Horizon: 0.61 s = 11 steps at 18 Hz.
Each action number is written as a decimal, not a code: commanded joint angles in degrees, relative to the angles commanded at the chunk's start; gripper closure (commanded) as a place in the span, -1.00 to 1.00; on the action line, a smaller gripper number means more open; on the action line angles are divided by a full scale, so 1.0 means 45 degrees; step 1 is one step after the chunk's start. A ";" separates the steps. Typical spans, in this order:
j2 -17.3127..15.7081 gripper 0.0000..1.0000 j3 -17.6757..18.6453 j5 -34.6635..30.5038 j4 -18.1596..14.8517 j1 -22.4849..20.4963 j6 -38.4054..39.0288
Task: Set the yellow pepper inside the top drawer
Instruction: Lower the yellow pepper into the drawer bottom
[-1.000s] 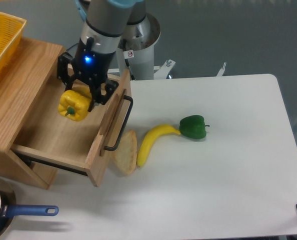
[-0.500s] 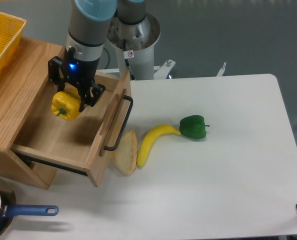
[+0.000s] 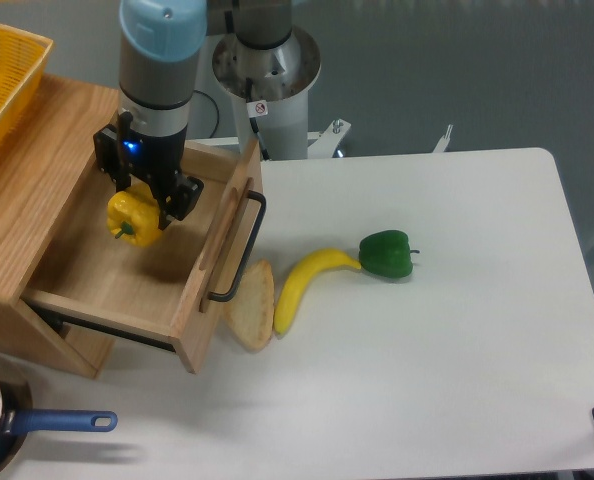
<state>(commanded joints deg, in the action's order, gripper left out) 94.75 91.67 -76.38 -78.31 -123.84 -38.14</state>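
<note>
1. Gripper (image 3: 137,205): pointing down over the open top drawer, fingers pinching the yellow pepper (image 3: 132,219) from either side. Blue light lit on the wrist housing.
2. Yellow pepper: held over the drawer's interior, toward its back-left part. Whether it touches the drawer floor cannot be told. Green stem faces to the near left, away from the drawer's front panel; body blocky, no clear long axis, upper part hidden between the fingers.
3. Top drawer (image 3: 127,285): light wood, pulled out toward the table, floor bare wood around the pepper. Front panel on the right carries a black bar handle (image 3: 239,250) running along it.
4. Wooden cabinet (image 3: 22,175): holds the drawer, at the table's left edge; yellow mesh basket (image 3: 2,80) on its top, at the far-left corner.
5. On the white table (image 3: 427,350): slice of bread (image 3: 251,305) lying flat beside the drawer front; banana (image 3: 302,283) just beside it, its tip touching the green bell pepper (image 3: 386,254), near the table's centre.
6. Near-left corner: pan with a blue handle (image 3: 62,423), partly cut off.
</note>
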 joint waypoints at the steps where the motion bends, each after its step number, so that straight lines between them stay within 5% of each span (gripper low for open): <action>1: 0.0020 0.14 0.0019 -0.0020 0.0117 0.0020 0.0019; 11: 0.0391 0.13 0.0098 -0.1367 0.0177 0.0684 0.0019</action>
<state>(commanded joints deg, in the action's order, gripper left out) 96.50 92.11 -82.53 -77.52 -120.76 -38.06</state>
